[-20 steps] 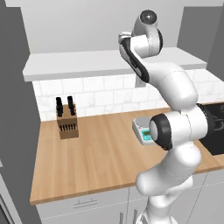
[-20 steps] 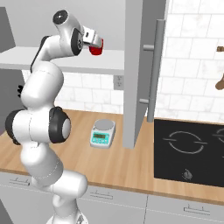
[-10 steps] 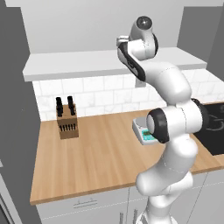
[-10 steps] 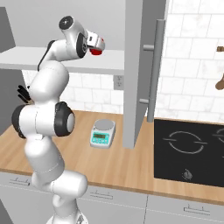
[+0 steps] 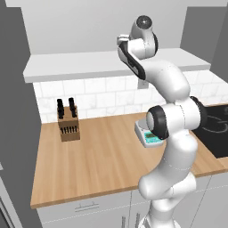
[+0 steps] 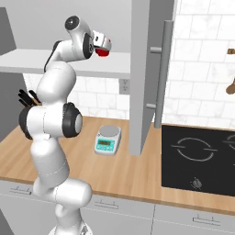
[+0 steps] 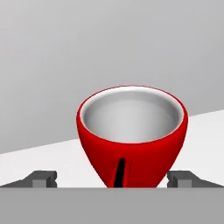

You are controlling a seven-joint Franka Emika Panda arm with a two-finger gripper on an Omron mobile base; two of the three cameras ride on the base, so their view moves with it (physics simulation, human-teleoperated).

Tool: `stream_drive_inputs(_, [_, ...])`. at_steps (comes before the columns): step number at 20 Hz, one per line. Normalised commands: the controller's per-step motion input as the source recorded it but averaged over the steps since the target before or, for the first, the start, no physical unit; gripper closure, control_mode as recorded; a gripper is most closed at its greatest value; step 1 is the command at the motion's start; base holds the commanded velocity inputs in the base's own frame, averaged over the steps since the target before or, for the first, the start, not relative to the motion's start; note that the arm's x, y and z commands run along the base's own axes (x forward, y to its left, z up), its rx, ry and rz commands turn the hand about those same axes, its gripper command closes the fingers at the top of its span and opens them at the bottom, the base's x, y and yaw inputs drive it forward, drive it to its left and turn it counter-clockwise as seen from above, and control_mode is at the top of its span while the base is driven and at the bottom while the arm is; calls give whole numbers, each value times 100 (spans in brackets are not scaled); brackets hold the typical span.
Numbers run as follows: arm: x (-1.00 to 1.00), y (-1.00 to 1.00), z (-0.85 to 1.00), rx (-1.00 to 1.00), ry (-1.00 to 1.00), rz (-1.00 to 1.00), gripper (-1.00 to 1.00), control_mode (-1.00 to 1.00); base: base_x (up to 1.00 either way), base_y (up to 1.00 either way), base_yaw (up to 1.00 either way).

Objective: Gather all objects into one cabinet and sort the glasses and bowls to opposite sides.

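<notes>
A red cup (image 7: 132, 135) is seen upright on the white shelf (image 6: 64, 62) of the cabinet (image 6: 144, 69), just beyond the gripper (image 7: 113, 178). The fingers (image 7: 43, 177) are spread wide, at about eight and four o'clock of the cup, and nothing is pinched. The cup is judged to be not yet grasped. No other cup or bowl can be made out, so most of the gathering and sorting appears to remain.
</notes>
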Motion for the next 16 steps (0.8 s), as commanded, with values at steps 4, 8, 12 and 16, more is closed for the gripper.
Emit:
stream_drive_inputs(4, [6, 0, -1, 0, 0, 0, 100, -100, 0, 0, 0])
stream_drive_inputs(8, [3, 0, -8, 0, 1, 0, 100, -100, 0, 0, 0])
stream_drive_inputs(12, [5, 0, -21, 0, 1, 0, 100, -100, 0, 0, 0])
stream_drive_inputs(16, [0, 0, -22, 0, 0, -1, 100, -100, 0, 0, 0])
